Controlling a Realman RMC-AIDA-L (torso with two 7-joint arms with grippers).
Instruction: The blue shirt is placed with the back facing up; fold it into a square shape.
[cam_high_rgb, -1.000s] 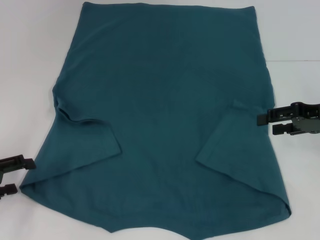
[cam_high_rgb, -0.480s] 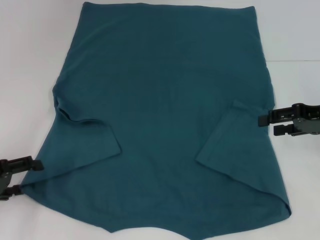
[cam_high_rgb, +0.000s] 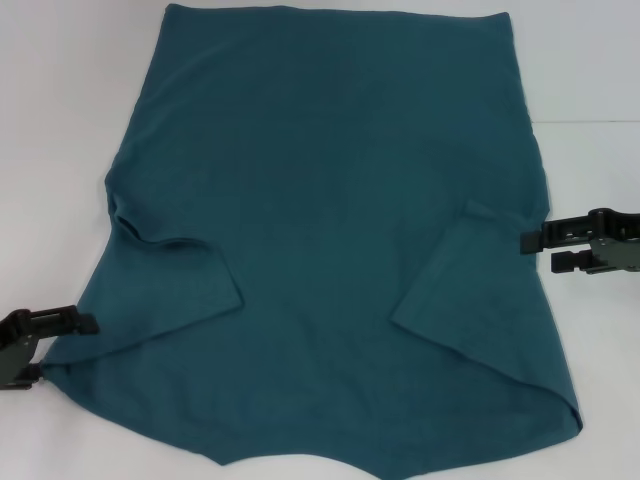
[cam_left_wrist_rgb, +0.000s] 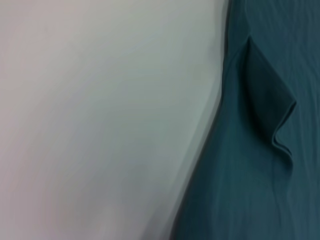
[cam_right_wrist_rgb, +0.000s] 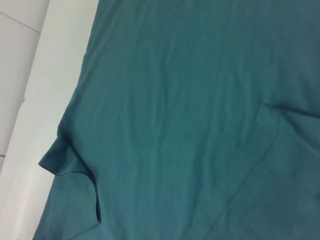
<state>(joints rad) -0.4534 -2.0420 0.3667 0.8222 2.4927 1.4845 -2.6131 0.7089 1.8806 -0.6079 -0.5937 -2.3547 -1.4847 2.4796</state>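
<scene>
The blue shirt (cam_high_rgb: 330, 200) lies flat on the white table (cam_high_rgb: 60, 120), plain side up, filling most of the head view. Both short sleeves are folded inward onto the body, the left sleeve (cam_high_rgb: 185, 285) and the right sleeve (cam_high_rgb: 455, 285). My left gripper (cam_high_rgb: 62, 350) is open at the shirt's near left corner, its fingers on either side of the cloth's edge. My right gripper (cam_high_rgb: 537, 252) is open at the shirt's right edge, level with the right sleeve. The left wrist view shows the shirt's edge (cam_left_wrist_rgb: 250, 175) and a folded sleeve (cam_left_wrist_rgb: 267, 105). The right wrist view is filled by the shirt (cam_right_wrist_rgb: 190, 100).
Bare white table shows left (cam_left_wrist_rgb: 100, 110) and right (cam_high_rgb: 600, 150) of the shirt. The shirt's near edge runs out of the head view at the bottom. A seam in the table surface (cam_right_wrist_rgb: 20, 22) shows beyond the cloth.
My left gripper has moved right, reaching the shirt's near left corner. My right gripper has drifted slightly right. The shirt has not moved.
</scene>
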